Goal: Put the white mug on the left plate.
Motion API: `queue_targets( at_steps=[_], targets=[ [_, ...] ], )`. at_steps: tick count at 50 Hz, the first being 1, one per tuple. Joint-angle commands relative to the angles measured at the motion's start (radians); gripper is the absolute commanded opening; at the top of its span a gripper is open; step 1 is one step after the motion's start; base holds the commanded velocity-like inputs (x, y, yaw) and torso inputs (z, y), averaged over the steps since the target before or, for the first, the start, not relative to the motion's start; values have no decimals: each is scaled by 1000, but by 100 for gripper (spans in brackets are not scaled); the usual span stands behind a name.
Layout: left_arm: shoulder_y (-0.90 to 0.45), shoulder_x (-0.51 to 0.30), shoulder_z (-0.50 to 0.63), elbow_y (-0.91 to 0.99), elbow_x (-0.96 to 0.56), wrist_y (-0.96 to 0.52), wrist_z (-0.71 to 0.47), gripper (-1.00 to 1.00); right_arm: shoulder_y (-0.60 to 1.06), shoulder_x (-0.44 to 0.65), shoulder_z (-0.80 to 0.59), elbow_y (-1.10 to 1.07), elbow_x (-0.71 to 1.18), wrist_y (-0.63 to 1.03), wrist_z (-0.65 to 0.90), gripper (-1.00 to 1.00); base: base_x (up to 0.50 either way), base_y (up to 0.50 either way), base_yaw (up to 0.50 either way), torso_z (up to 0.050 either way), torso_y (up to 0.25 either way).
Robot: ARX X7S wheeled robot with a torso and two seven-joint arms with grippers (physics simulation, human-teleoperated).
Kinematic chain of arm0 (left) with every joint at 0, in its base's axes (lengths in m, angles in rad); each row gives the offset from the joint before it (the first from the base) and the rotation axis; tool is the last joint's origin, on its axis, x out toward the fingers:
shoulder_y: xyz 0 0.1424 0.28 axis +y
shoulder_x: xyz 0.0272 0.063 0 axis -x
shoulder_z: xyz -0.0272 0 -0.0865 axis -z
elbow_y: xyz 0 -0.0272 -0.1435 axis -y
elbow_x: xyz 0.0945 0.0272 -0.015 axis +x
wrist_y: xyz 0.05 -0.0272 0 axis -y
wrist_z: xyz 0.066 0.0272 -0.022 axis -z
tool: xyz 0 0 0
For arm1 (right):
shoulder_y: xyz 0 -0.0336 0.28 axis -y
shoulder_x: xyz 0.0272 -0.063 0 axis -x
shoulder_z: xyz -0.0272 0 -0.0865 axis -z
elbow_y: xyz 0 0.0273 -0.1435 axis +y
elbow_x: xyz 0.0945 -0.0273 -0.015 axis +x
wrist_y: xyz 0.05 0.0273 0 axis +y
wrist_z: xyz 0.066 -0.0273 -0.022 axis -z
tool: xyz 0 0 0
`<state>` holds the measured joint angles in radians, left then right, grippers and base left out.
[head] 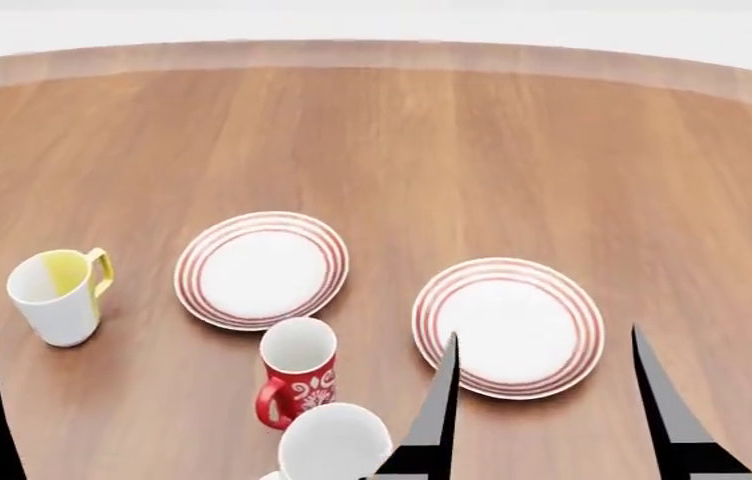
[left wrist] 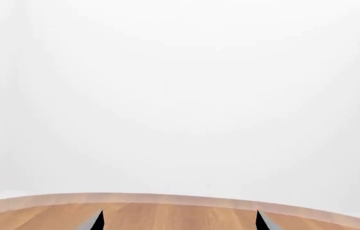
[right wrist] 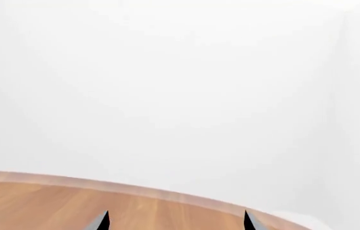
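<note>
no readable text or labels

Two plates set mid-table (head: 510, 130): left plate (head: 261, 270) slightly farther back, second plate (head: 508, 326) to its right. Handled mug (head: 59, 292) stood left of left plate. Small mug (head: 299, 371) placed just before left plate; white mug (head: 335, 443) nearest, directly before small mug.
</note>
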<state>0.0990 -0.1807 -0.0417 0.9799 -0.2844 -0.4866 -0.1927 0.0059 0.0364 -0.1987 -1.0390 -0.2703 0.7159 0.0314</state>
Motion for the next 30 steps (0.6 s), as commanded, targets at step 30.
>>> queue_targets(
  at_steps=[30],
  targets=[
    [9,-39,18,-8,-28,32,-38,100,9,-34,-14,-8,-82,38,-60,100,500,0,0,0,1]
  ],
)
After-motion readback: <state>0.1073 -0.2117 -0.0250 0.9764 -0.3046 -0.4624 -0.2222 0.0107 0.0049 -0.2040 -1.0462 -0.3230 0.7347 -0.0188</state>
